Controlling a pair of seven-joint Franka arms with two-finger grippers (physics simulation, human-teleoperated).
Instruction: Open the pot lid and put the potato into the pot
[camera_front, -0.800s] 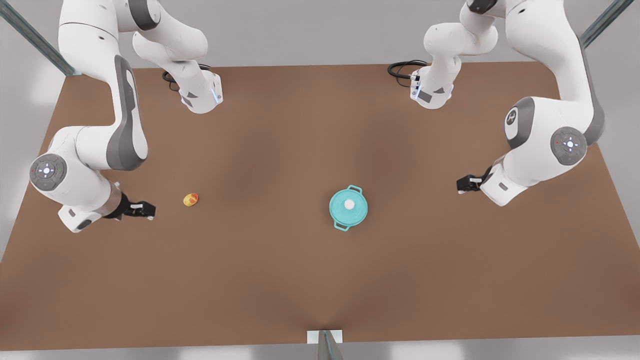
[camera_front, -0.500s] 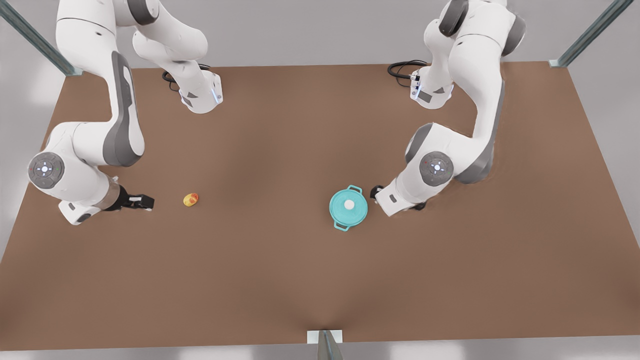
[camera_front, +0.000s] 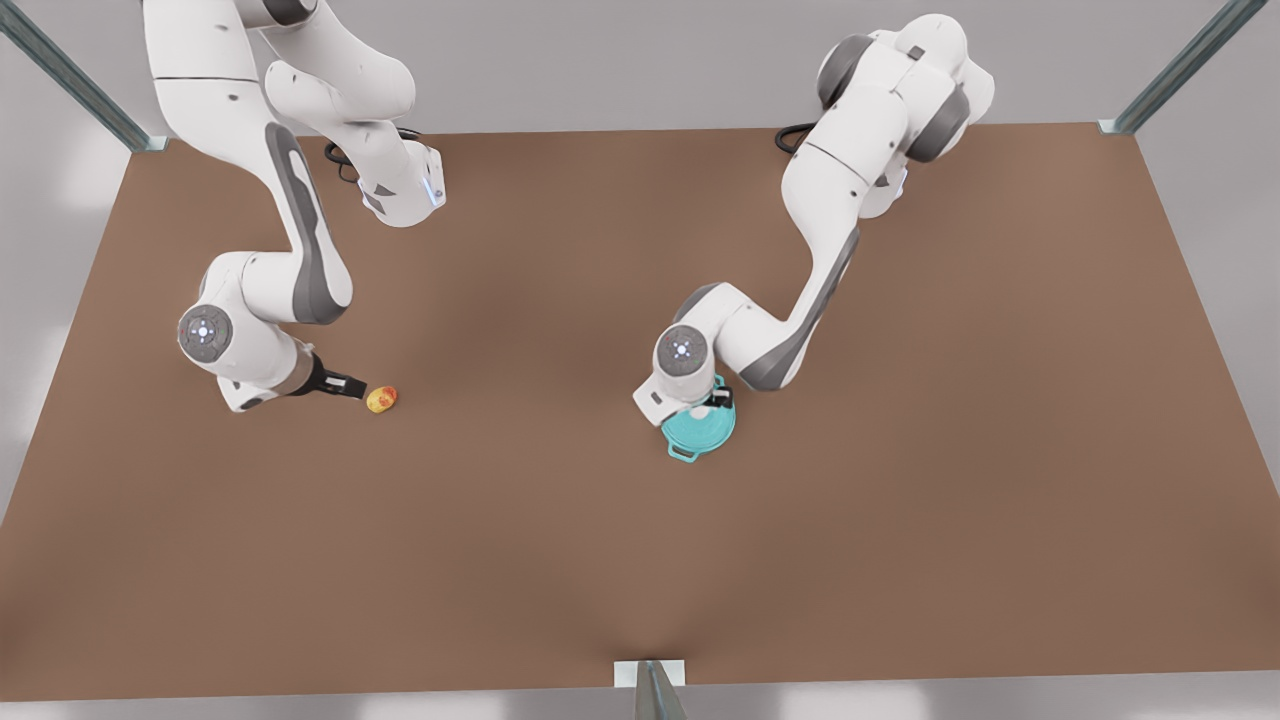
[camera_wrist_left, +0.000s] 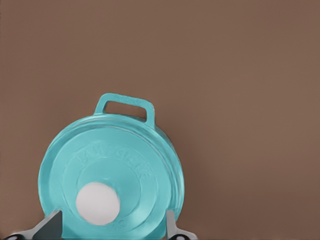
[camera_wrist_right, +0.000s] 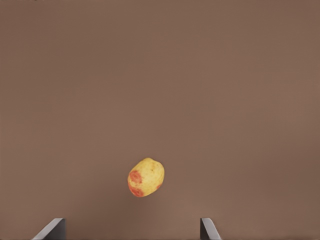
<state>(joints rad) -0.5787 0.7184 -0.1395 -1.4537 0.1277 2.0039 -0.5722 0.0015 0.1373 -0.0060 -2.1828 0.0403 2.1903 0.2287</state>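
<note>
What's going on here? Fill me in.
The left gripper hangs open above the pot lid, its fingers either side of the white knob. The lid sits closed on the pot. The right gripper is open beside the potato, which lies on the table, not yet gripped.

The left gripper (camera_front: 722, 400), a black two-finger tool on a white jointed arm at the front view's right, hangs low with its wrist bent downward; its grey fingertips (camera_wrist_left: 50, 226) stand wide apart. The right gripper (camera_front: 356, 386), on the white arm at the front view's left, reaches out nearly level from a folded elbow, pointing toward the front view's right. Its jaws are spread too, the fingertips (camera_wrist_right: 209, 229) well separated.
</note>
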